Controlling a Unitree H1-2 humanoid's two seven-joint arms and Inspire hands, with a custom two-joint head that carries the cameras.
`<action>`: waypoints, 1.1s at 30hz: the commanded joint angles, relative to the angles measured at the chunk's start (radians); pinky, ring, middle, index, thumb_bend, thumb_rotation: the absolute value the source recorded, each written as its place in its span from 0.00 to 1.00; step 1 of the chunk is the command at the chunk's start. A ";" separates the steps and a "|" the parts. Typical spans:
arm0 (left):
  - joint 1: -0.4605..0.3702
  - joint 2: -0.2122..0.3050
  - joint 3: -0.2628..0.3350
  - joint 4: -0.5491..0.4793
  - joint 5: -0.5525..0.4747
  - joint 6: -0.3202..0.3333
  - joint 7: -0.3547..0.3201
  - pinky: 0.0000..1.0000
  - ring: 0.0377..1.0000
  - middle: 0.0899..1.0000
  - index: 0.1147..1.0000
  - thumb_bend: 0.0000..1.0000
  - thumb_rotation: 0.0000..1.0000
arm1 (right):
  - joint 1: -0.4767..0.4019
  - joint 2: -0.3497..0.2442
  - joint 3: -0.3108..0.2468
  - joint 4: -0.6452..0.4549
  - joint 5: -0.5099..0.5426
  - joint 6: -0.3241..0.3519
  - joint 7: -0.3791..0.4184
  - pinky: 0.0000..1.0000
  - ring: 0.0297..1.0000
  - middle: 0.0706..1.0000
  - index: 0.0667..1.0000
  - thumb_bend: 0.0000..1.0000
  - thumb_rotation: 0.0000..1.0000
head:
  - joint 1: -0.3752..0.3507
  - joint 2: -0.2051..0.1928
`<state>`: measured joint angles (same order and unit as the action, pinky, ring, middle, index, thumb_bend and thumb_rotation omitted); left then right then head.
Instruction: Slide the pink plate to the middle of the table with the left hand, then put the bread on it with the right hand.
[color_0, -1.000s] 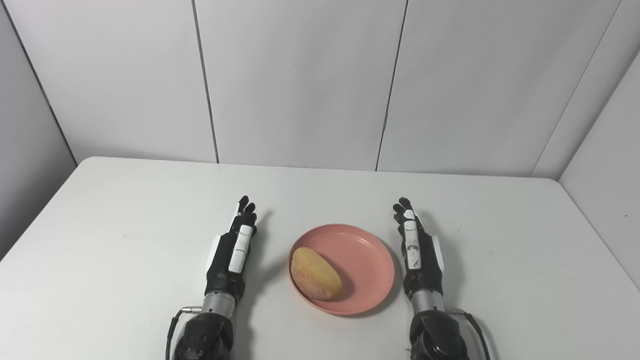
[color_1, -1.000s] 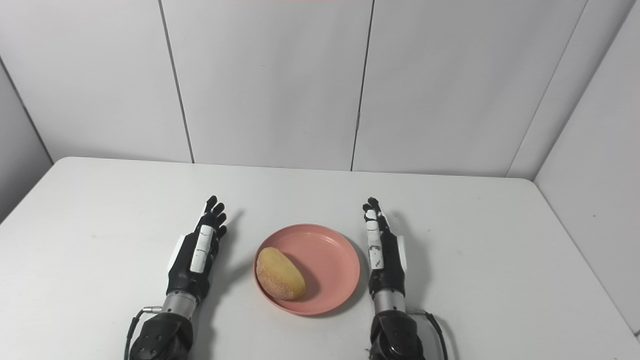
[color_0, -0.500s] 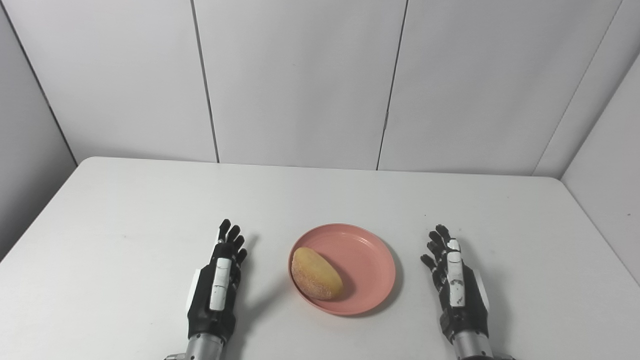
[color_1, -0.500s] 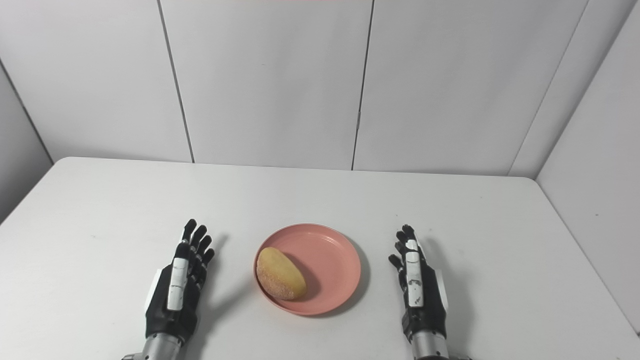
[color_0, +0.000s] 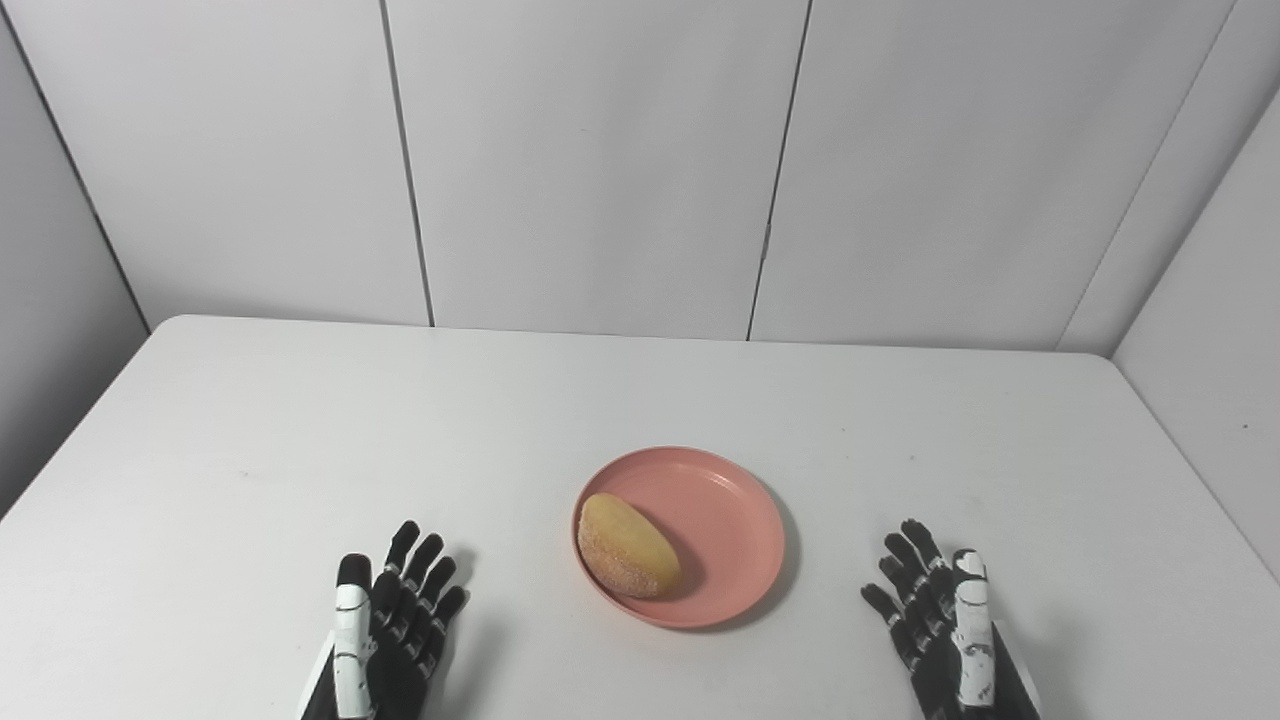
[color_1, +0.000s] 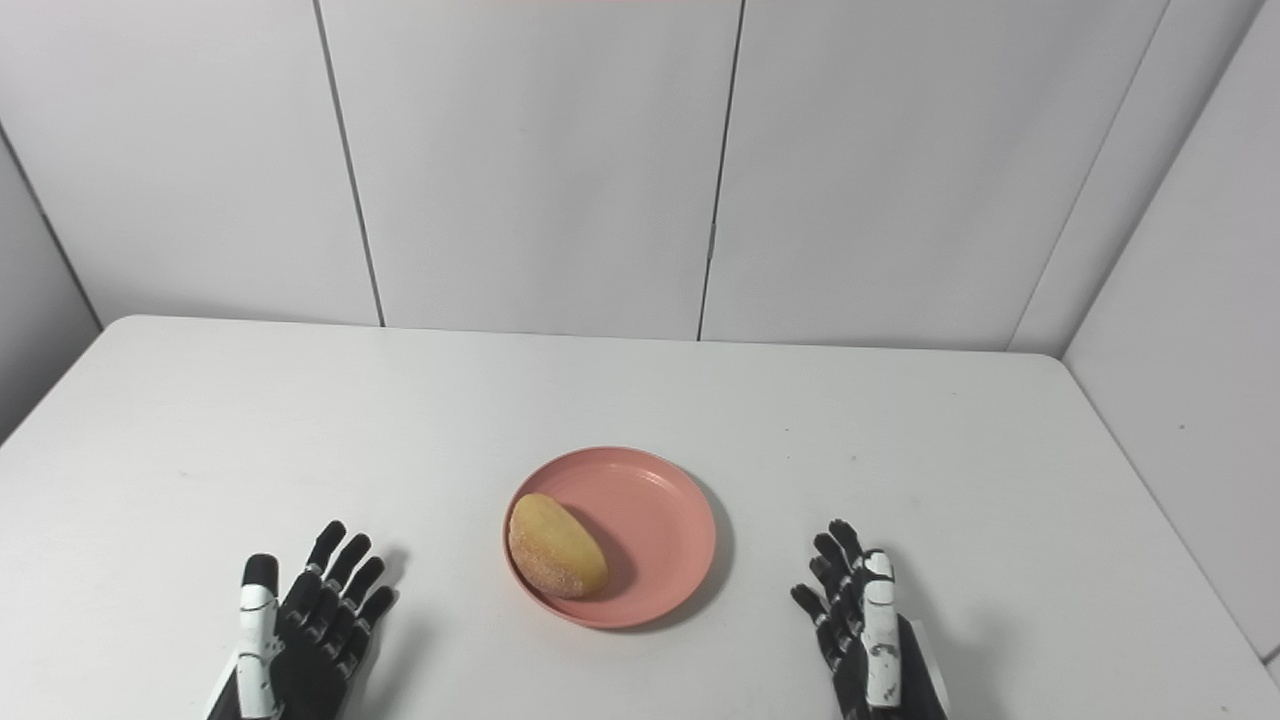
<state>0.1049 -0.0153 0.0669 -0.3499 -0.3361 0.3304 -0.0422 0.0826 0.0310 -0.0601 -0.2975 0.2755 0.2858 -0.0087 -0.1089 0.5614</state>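
Observation:
The pink plate (color_0: 735, 505) lies near the middle of the white table. A golden oval bread roll (color_0: 628, 546) rests on its left half, lying inside the rim. At the bottom edge my left hand (color_0: 385, 640) is open with fingers spread, well left of the plate and holding nothing. My right hand (color_0: 945, 635) is open too, low at the right of the plate, apart from it. Both forearms are out of view.
The white table (color_0: 300, 420) ends at grey wall panels behind and at the sides. Its right edge runs close to the side wall.
Both hands have pulled back toward the bottom edge and outward from the plate, and their fingers have spread. Plate and bread have stayed put.

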 joint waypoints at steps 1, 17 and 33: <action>-0.003 0.008 -0.002 0.042 0.052 -0.045 0.015 1.00 1.00 1.00 1.00 0.62 0.96 | 0.010 0.008 0.003 0.012 -0.012 -0.020 0.001 1.00 0.98 0.94 0.94 0.82 1.00 | -0.002 0.002; -0.037 0.016 -0.007 0.108 0.139 -0.166 0.008 1.00 1.00 1.00 1.00 0.65 0.91 | -0.022 0.007 0.006 0.075 -0.085 -0.101 -0.004 1.00 0.97 0.94 0.94 0.83 1.00 | -0.003 0.014; -0.054 0.052 -0.041 0.172 0.274 -0.287 -0.001 1.00 1.00 1.00 1.00 0.75 0.88 | -0.034 -0.030 0.057 0.158 -0.282 -0.342 -0.005 1.00 0.99 0.97 0.94 0.86 1.00 | -0.009 0.019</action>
<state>0.0541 0.0291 0.0292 -0.1836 -0.0788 0.0504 -0.0422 0.0586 0.0135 -0.0102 -0.1434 0.0183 -0.0024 -0.0149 -0.1181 0.5798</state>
